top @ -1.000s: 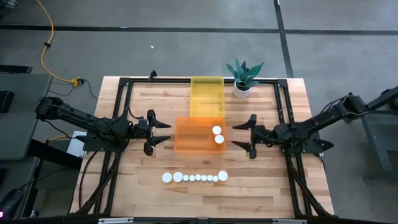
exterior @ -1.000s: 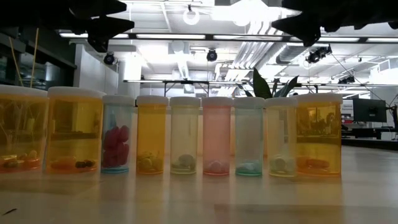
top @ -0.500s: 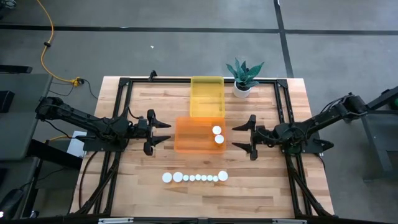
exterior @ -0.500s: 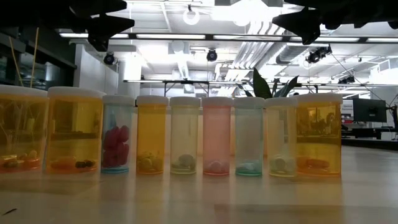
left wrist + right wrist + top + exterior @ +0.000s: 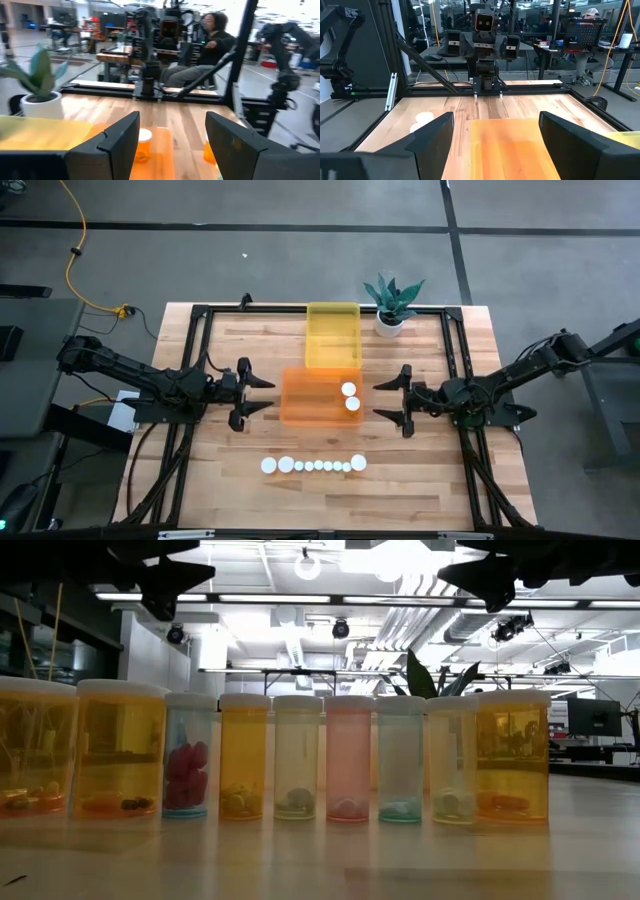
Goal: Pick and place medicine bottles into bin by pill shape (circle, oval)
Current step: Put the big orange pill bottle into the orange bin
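Note:
Several medicine bottles with white caps stand in a row (image 5: pixel 313 465) near the table's front edge; the low view shows them upright (image 5: pixel 296 771). Two more bottles (image 5: pixel 350 396) stand inside the orange bin (image 5: pixel 320 396) at its right end; one shows in the left wrist view (image 5: pixel 143 143). The yellow bin (image 5: pixel 332 334) lies behind the orange one. My left gripper (image 5: pixel 262 396) is open and empty, left of the orange bin. My right gripper (image 5: pixel 385 400) is open and empty, right of it.
A white pot with a green plant (image 5: pixel 391 305) stands at the far right, beside the yellow bin. A black frame (image 5: pixel 196 330) runs along the table's sides. A person sits beyond the table in the left wrist view (image 5: pixel 210 37).

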{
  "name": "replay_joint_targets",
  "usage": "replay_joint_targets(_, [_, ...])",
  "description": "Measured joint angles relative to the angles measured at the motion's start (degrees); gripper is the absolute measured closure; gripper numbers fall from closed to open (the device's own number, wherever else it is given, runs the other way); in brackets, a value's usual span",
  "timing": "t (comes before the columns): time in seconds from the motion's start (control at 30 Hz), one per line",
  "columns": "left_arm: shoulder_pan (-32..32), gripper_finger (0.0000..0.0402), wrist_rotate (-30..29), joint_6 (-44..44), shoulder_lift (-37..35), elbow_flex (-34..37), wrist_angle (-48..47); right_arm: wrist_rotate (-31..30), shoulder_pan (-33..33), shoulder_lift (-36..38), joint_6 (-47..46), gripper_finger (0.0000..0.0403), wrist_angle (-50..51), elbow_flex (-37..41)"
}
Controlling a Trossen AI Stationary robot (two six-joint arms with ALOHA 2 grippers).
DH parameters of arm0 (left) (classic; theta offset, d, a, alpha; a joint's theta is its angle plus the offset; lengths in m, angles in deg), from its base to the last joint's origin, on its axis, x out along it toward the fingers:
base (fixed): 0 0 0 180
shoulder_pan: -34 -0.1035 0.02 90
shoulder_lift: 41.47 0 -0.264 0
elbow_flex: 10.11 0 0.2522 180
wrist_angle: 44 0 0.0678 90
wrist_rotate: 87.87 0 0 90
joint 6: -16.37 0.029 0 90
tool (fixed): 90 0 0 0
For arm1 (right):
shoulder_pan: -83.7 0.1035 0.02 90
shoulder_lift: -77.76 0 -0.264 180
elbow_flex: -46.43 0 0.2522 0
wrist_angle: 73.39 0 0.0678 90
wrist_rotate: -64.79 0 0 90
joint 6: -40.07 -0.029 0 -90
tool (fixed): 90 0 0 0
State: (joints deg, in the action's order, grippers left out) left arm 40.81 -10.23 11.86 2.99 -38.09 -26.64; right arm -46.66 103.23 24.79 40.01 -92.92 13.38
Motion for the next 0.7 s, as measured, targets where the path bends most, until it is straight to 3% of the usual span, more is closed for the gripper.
replay_joint_targets(0.43, [2.4,0.0180,0.6,0.1,7.1,0.0,8.8,0.0,0.0,0.0,0.0,0.0116,0.0,0.0])
replay_joint_targets(0.7, [2.4,0.0128,0.3,-4.3,10.9,-2.9,8.8,0.0,0.0,0.0,0.0,0.0116,0.3,0.0])
